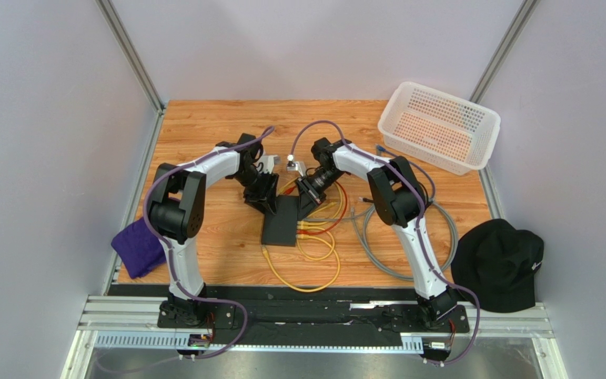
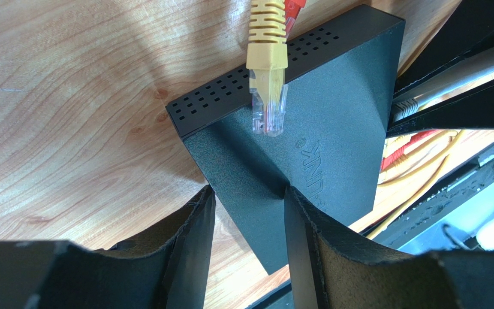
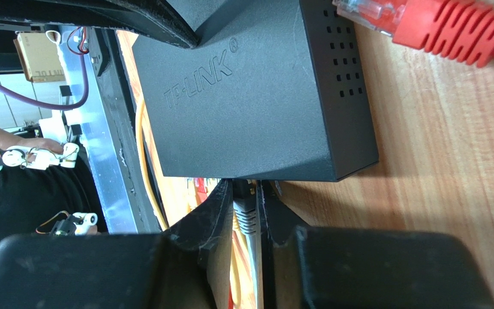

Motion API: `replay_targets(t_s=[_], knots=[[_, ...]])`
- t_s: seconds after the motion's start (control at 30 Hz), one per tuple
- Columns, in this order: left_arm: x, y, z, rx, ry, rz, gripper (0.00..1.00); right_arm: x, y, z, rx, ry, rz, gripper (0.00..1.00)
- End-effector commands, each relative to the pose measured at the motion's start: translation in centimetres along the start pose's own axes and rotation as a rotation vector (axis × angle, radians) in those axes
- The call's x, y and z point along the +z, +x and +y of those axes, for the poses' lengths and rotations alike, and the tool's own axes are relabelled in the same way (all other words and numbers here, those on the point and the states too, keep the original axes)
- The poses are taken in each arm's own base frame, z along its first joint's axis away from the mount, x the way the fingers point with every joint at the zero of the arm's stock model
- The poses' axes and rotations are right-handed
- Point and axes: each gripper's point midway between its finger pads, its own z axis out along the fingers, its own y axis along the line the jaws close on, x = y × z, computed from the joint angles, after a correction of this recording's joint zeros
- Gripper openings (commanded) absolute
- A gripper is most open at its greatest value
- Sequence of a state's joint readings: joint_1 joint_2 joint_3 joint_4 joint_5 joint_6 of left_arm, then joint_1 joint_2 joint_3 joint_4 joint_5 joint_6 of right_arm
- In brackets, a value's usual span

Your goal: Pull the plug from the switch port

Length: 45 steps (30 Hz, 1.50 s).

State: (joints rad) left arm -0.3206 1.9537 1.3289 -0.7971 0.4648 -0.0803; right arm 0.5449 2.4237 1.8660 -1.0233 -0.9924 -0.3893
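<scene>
The black switch (image 1: 281, 221) lies flat at the table's middle, its socket edge facing right. My left gripper (image 1: 269, 201) is closed on the edge of the switch (image 2: 307, 148) over its near corner. My right gripper (image 3: 246, 190) is shut on a grey plug (image 3: 245, 215) that sits in a port under the switch's (image 3: 249, 96) edge. In the top view the right gripper (image 1: 308, 197) is at the switch's far right corner. A loose yellow plug (image 2: 267, 96) lies on top of the switch. A loose red plug (image 3: 449, 26) lies on the wood beside it.
Yellow cables (image 1: 314, 260) and a grey cable loop (image 1: 377, 245) sprawl right of the switch. A white basket (image 1: 439, 126) stands at the back right. A black cap (image 1: 504, 264) sits off the table's right edge, a purple cloth (image 1: 139, 246) at the left edge.
</scene>
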Motion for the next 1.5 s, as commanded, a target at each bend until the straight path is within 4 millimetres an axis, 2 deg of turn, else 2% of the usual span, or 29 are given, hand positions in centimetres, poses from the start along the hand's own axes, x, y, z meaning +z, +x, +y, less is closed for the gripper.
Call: replay_targets(t_s=[0.0, 0.23, 0.27, 0.4, 0.43, 0.6, 0.67, 0.77, 0.83, 0.9, 0.93, 0.97, 1.03, 1.13, 1.2, 1.23, 1.3, 1.4, 1.47], knots=[[1.4, -0.9, 0.6, 0.042, -0.019, -0.016, 0.5, 0.9, 1.3, -2.3, -0.036, 0.09, 0.066, 0.07], [1.3, -1.0, 0.6, 0.043, -0.019, -0.018, 0.5, 1.1, 2.7, -2.6, -0.004, 0.091, 0.095, 0.03], [1.3, -1.1, 0.5, 0.043, -0.019, -0.019, 0.5, 1.0, 2.4, -2.8, -0.009, 0.097, 0.09, 0.0], [1.3, -1.2, 0.6, 0.048, -0.02, -0.023, 0.5, -0.1, -0.4, -3.6, -0.047, 0.139, 0.037, 0.0], [1.4, -1.1, 0.6, 0.043, -0.02, -0.019, 0.5, -0.1, -0.3, -3.8, -0.049, 0.148, 0.042, 0.0], [1.4, -1.2, 0.6, 0.04, -0.017, -0.015, 0.5, 0.9, 3.0, -3.4, -0.005, 0.1, 0.104, 0.0], [1.4, -1.2, 0.6, 0.041, -0.019, -0.015, 0.5, 0.6, 2.4, -2.8, -0.011, 0.077, 0.084, 0.0], [1.4, -1.2, 0.6, 0.043, -0.019, -0.016, 0.5, -0.6, -1.0, -2.6, -0.057, 0.078, 0.009, 0.0], [1.6, -1.2, 0.6, 0.042, -0.016, -0.014, 0.5, -0.9, -2.1, -3.2, -0.048, 0.107, -0.013, 0.0], [1.6, -1.3, 0.5, 0.037, -0.013, -0.012, 0.5, -0.6, -1.6, -3.8, -0.029, 0.127, -0.004, 0.0], [1.6, -1.3, 0.6, 0.037, -0.014, -0.012, 0.5, -0.3, -0.9, -4.0, -0.021, 0.139, 0.014, 0.0], [1.6, -1.4, 0.5, 0.04, -0.014, -0.013, 0.5, 0.4, 0.8, -3.9, 0.003, 0.123, 0.052, 0.0], [1.4, -1.6, 0.5, 0.045, -0.016, -0.017, 0.5, 0.6, 1.9, -3.6, -0.006, 0.112, 0.08, 0.0], [1.2, -1.6, 0.5, 0.053, -0.02, -0.023, 0.5, -0.3, 0.5, -4.1, -0.045, 0.148, 0.057, 0.0], [1.2, -1.6, 0.5, 0.055, -0.022, -0.027, 0.5, -1.3, -1.6, -4.6, -0.079, 0.184, 0.014, 0.0], [1.3, -1.5, 0.5, 0.053, -0.021, -0.023, 0.5, -1.4, -1.6, -5.1, -0.082, 0.199, 0.019, 0.0], [1.3, -1.5, 0.5, 0.051, -0.02, -0.021, 0.5, -1.1, -0.2, -5.2, -0.083, 0.185, 0.057, 0.0], [0.8, -2.0, 0.4, 0.061, -0.028, -0.03, 0.5, -1.4, 1.2, -4.8, -0.123, 0.183, 0.1, 0.0], [0.6, -2.3, 0.4, 0.073, -0.034, -0.039, 0.5, -2.6, 0.3, -5.1, -0.142, 0.236, 0.087, 0.0]])
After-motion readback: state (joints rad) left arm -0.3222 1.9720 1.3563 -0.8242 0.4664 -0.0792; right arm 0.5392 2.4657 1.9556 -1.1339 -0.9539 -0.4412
